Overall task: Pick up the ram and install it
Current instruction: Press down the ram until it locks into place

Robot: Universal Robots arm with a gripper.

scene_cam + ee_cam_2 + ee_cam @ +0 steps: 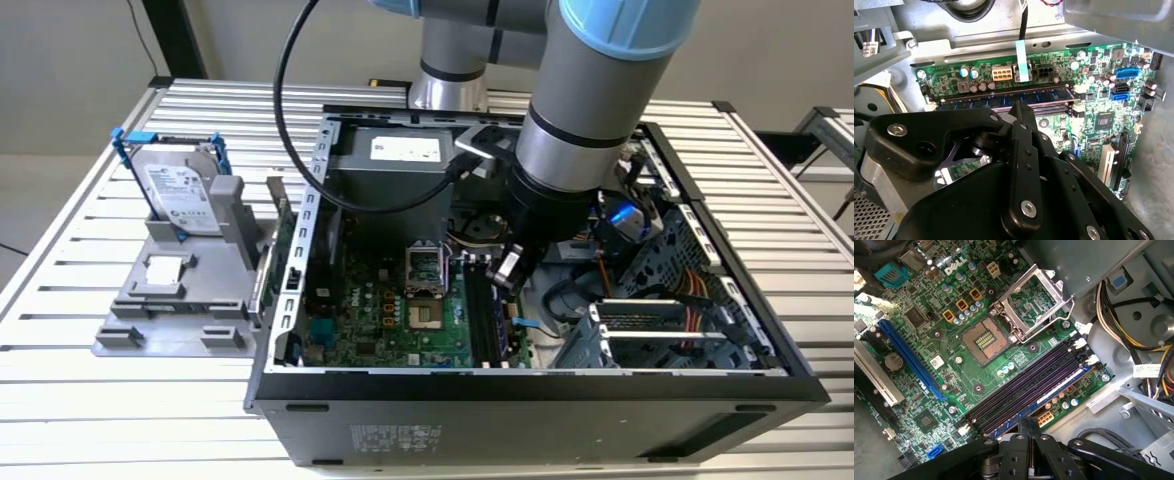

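Note:
The ram [1004, 97] is a bluish stick lying lengthwise in the outermost of the long black slots [1024, 382] on the motherboard [380, 310]. It also shows as a blue edge, the ram [1056, 392], in the first wrist view. My gripper [511, 275] reaches down into the open computer case [534, 385] over those slots. In the second wrist view the gripper [1016, 107] has its black fingers together, with the tip right at the ram's upper edge near mid-length. The gripper [1029, 422] looks shut here as well, and nothing is held between the fingers.
A silver hard drive [180, 190] in a blue frame stands on a grey holder [174, 300] at the exterior view's left. Inside the case are the open CPU socket [985, 340], the power supply [394, 165], a blue card slot [909, 357] and bundled cables [667, 290].

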